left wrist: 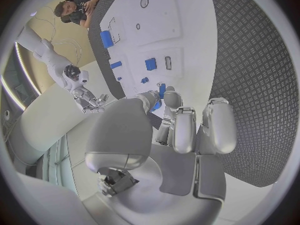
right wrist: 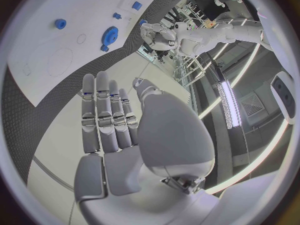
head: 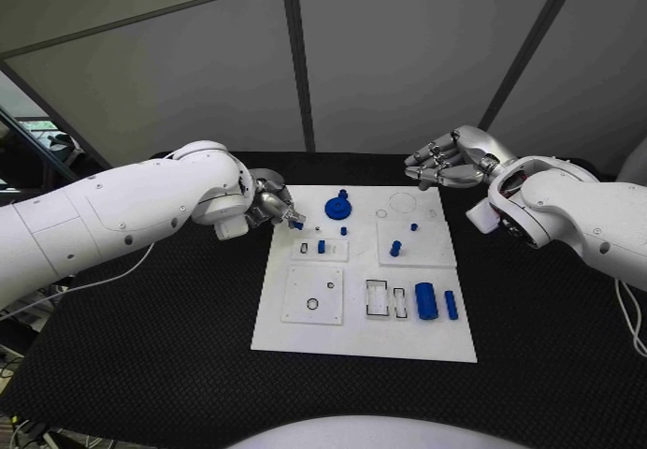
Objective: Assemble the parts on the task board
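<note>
The white task board [head: 353, 332] lies mid-table with blue parts on it: a gear [head: 337, 204], a peg [head: 395, 249], a large cylinder [head: 426, 300] and a thinner one [head: 451, 305]. My left hand [head: 274, 206] hovers at the board's far left corner and pinches a small blue part [left wrist: 160, 91] between thumb and fingers, just above the board [left wrist: 187, 20]. My right hand [head: 452, 159] is raised beyond the board's far right corner, its fingers [right wrist: 103, 110] straight and side by side, holding nothing. The gear [right wrist: 111, 35] lies beyond those fingers in the right wrist view.
Shallow square plates [head: 313, 296] and rectangular slots [head: 387, 299] are set into the board. Black matting [head: 149, 346] surrounds it on every side. Grey partition walls [head: 202, 84] stand behind the table.
</note>
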You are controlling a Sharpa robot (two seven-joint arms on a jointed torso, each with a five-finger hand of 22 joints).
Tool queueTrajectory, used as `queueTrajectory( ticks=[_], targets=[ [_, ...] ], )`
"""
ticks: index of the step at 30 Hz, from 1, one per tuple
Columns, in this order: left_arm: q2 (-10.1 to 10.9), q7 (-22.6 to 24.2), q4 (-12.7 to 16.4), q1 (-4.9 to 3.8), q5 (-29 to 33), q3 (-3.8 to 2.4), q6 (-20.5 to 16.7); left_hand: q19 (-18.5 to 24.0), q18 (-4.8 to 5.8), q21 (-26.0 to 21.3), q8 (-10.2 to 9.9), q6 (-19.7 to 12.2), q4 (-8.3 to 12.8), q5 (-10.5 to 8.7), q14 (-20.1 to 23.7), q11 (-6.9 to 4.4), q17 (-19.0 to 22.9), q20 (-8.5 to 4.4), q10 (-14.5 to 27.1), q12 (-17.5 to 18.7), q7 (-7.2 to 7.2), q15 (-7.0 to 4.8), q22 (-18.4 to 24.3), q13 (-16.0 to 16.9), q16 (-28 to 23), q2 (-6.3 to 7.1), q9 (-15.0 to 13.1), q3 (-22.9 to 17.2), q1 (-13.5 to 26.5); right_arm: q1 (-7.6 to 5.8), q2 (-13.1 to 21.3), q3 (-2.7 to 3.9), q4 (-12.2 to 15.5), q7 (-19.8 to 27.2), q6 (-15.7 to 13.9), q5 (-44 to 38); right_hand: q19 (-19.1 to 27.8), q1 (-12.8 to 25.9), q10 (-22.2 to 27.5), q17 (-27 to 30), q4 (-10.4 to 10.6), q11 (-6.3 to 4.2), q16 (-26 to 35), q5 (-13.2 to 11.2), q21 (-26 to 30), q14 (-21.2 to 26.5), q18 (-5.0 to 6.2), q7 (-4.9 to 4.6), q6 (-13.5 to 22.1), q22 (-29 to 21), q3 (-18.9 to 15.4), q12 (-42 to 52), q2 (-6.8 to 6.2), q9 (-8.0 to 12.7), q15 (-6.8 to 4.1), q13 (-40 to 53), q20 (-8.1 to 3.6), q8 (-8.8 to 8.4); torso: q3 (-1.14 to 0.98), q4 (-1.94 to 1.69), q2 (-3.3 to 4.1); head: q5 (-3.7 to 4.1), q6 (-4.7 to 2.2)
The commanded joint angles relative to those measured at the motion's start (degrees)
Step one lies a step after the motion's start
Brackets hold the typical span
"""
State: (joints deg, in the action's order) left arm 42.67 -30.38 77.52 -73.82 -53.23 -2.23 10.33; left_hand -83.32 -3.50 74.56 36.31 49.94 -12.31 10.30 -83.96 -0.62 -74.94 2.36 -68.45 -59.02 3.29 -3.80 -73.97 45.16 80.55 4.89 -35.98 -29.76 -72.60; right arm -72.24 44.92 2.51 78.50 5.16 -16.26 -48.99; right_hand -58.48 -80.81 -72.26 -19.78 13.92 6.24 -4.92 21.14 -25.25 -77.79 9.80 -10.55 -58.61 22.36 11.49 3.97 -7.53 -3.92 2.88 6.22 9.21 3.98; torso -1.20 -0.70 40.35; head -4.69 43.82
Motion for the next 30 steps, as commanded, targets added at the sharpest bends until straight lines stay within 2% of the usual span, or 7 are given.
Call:
queueTrajectory(
  ticks=[1, 7, 13, 19, 30],
  targets=[
    [1.07, 0.62, 2.34, 0.52, -0.10, 0.05, -3.67, -0.15, -0.48, 0.10, 0.37, -0.30, 5.93, -0.06, -3.23, -0.32, -6.13, -0.42, -0.51, -0.22, -0.04, -0.53, -0.08, 0.05, 0.25, 0.00, -0.10, -6.43, 0.72, -0.11, -0.08, 0.03, -0.02, 0.07, 0.48, -0.08, -0.35, 0.14, 0.33, 0.09, -0.25, -0.03, 0.22, 0.31, 0.38, -0.36, 0.66, 0.05, 0.35, -0.07, -0.09, -0.02, 0.15, -0.09, -0.10, -0.08, -0.10, 0.09, 0.03, 0.04, 0.04, -0.08, 0.10],
    [2.21, 0.72, 4.99, 2.01, -2.63, 0.14, -6.09, -0.27, -0.44, 0.26, 0.74, -0.23, 6.47, -0.06, -3.39, -0.41, -6.45, -0.49, -0.94, -0.67, -0.14, -0.61, -0.32, 0.45, 0.60, 0.45, -0.39, -7.62, 1.47, -0.11, -0.22, 0.03, -0.09, 0.09, 0.57, -0.08, -0.36, 0.14, 0.33, 0.09, -0.24, -0.03, 0.22, 0.35, 0.40, -0.36, 0.66, 0.05, 0.35, -0.08, -0.09, -0.02, 0.15, -0.09, -0.10, -0.08, -0.10, 0.09, 0.09, 0.06, 0.08, -0.18, 0.11],
    [2.12, 0.56, 5.41, 3.05, -3.44, 0.21, -7.27, -0.25, -0.47, 0.08, 1.27, -0.14, 7.02, -0.06, -3.43, -0.54, -6.48, -0.58, -1.62, -1.51, -0.27, -0.71, -0.24, 1.35, 0.64, 0.89, -0.77, -9.08, 2.43, -0.11, -0.33, 0.02, -0.25, -0.02, 0.70, -0.08, -0.39, 0.14, 0.32, 0.09, -0.24, -0.03, 0.26, 0.53, 0.44, -0.38, 0.66, 0.05, 0.35, -0.11, -0.08, -0.02, 0.17, -0.09, -0.11, -0.10, -0.10, 0.09, 0.11, 0.14, 0.14, -0.18, 0.11],
    [1.90, 0.24, 5.77, 3.45, -4.93, 0.28, -6.14, -0.29, -0.46, 0.10, 1.69, -0.28, 7.70, -0.06, -3.44, -0.61, -6.50, -0.65, -1.59, -1.54, -0.32, -0.78, -0.36, 1.24, 0.65, 1.28, -1.10, -10.40, 3.15, -0.11, -0.32, 0.02, -0.25, -0.10, 0.77, -0.08, -0.39, 0.14, 0.32, 0.09, -0.24, -0.03, 0.26, 0.53, 0.44, -0.38, 0.66, 0.05, 0.35, -0.11, -0.08, -0.02, 0.17, -0.09, -0.11, -0.10, -0.10, 0.09, 0.07, 0.11, 0.18, -0.12, 0.32],
    [1.93, -0.16, 6.28, 3.58, -7.61, 0.31, -2.24, -0.43, -0.39, 0.32, 2.18, -0.40, 8.68, -0.07, -3.49, -0.68, -6.60, -0.73, -1.82, -1.84, -0.38, -0.86, -0.69, 1.48, 0.75, 1.79, -1.46, -12.00, 4.00, -0.10, -0.36, 0.02, -0.24, -0.10, 0.85, -0.08, -0.41, 0.11, 0.33, 0.09, -0.26, -0.03, 0.29, 0.64, 0.46, -0.39, 0.66, 0.06, 0.36, -0.12, -0.06, -0.02, 0.17, -0.09, -0.11, -0.11, -0.11, 0.09, 0.07, 0.07, 0.16, -0.22, 0.72]
  ],
)
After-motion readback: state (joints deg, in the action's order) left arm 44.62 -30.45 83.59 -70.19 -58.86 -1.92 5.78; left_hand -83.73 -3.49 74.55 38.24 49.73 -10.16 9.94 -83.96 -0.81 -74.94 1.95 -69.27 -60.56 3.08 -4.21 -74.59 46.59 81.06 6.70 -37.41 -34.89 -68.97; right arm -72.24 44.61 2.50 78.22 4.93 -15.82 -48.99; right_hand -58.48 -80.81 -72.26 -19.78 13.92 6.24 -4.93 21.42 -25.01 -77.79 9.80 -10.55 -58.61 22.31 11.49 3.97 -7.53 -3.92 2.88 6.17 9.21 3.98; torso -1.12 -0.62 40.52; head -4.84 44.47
